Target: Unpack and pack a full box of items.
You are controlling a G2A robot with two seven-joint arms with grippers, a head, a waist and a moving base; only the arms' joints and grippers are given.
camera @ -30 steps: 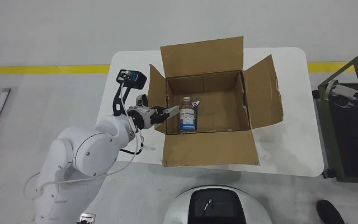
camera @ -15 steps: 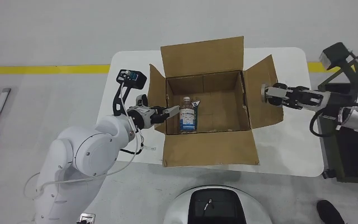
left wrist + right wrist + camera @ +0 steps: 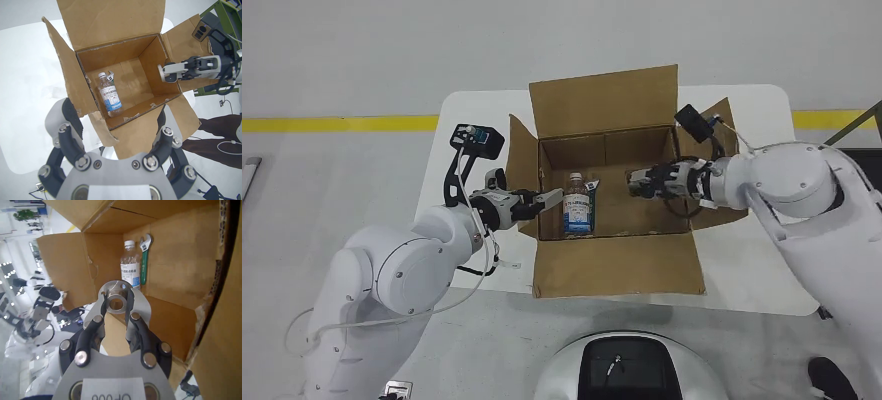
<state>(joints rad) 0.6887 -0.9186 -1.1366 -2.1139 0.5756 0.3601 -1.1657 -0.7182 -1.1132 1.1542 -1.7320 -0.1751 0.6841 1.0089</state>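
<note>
An open cardboard box (image 3: pixel 617 265) stands mid-table with its flaps spread. On its floor by the left wall lie a clear bottle (image 3: pixel 578 206) (image 3: pixel 110 96) (image 3: pixel 130 270) with a blue and white label and a green-handled wrench (image 3: pixel 593 186) (image 3: pixel 110 75) (image 3: pixel 144 262). My left gripper (image 3: pixel 548 199) (image 3: pixel 117 115) hangs open at the box's left wall, nothing between its fingers. My right gripper (image 3: pixel 637 182) (image 3: pixel 116 302) is over the box interior, shut on a round metal flange (image 3: pixel 113 288) (image 3: pixel 161 73).
The white table (image 3: pixel 762 270) has bare room to the right of the box and at its left. The right flap (image 3: pixel 712 165) lies under the right arm. A green rack (image 3: pixel 852 150) stands off the table's right end.
The right arm came in from the right with the flange and now reaches across the right flap over the box. The left arm, bottle and wrench have not moved.
</note>
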